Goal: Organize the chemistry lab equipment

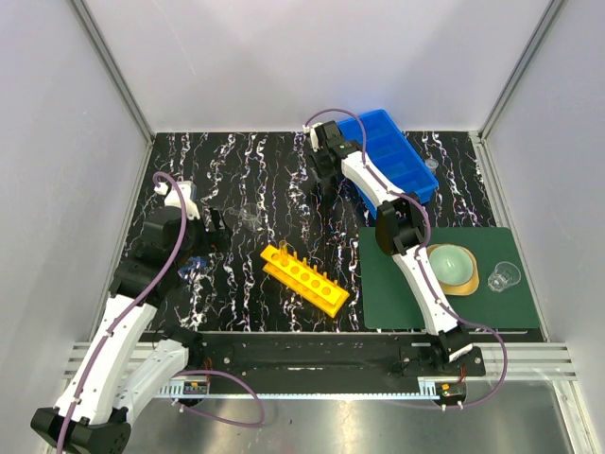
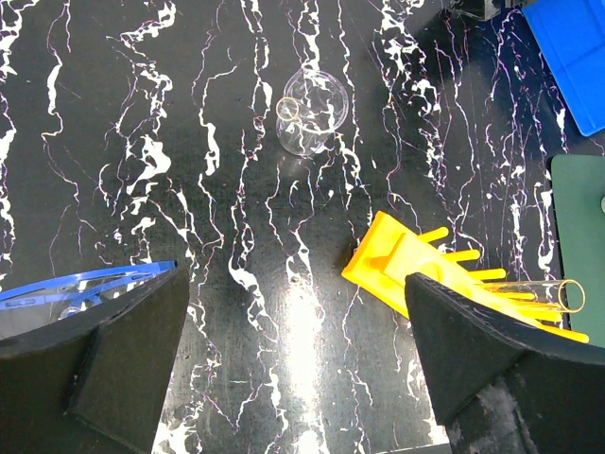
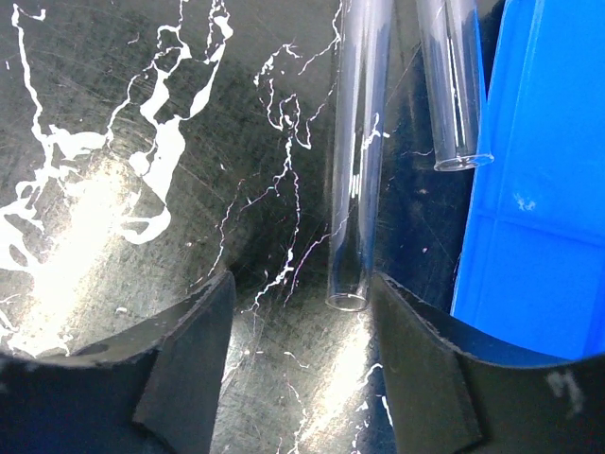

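Since right gripper (image 3: 301, 293) stands half-open astride a test tube (image 3: 357, 170) beside the blue bin (image 3: 539, 189), far edge of worktop (image 1: 236, 180), we judge pickup intended; left gripper (image 2: 295, 284) wide, empty.

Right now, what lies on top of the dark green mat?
A pale green dome on a tan disc and a small clear beaker. The right arm covers part of the mat, hiding that strip.

The rack (image 1: 304, 275) lies mid-table; the bin (image 1: 406, 161) behind it, rightward; two tubes (image 3: 357, 170) just beside the bin.
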Tool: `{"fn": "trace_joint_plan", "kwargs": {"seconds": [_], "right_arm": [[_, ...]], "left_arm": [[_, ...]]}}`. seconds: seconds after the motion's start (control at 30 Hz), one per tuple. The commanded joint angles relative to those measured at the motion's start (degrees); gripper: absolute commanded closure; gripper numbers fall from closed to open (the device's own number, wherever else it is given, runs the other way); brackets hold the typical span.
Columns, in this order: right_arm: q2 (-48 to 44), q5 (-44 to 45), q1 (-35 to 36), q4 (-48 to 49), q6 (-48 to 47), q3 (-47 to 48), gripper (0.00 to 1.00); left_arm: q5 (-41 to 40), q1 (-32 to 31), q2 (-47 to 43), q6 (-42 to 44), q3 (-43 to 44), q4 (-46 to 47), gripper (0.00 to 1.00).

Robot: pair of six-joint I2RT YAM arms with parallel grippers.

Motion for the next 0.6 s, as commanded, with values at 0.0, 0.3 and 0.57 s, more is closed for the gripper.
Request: {"fn": "trace_joint_plan", "kwargs": {"seconds": [0.0, 0.3, 0.57], "right_arm": [[0.35, -0.69, -0.13, -0.53, 1.34, 0.73, 0.37], [0.36, 2.74, 0.04, 0.52, 1.78, 0.46, 0.61], [0.88, 4.49, 0.13, 0.87, 1.61, 0.38, 0.82]], "left_arm": [[-0.72, -0.14, -0.95, 0.57, -0.27, 2.55, 0.01], [-0.63, -0.14, -1.13, 0.66, -0.36, 2.55, 0.01], [-0.80, -0.23, -1.13, 0.57, -0.54, 2.55, 0.01]]}}
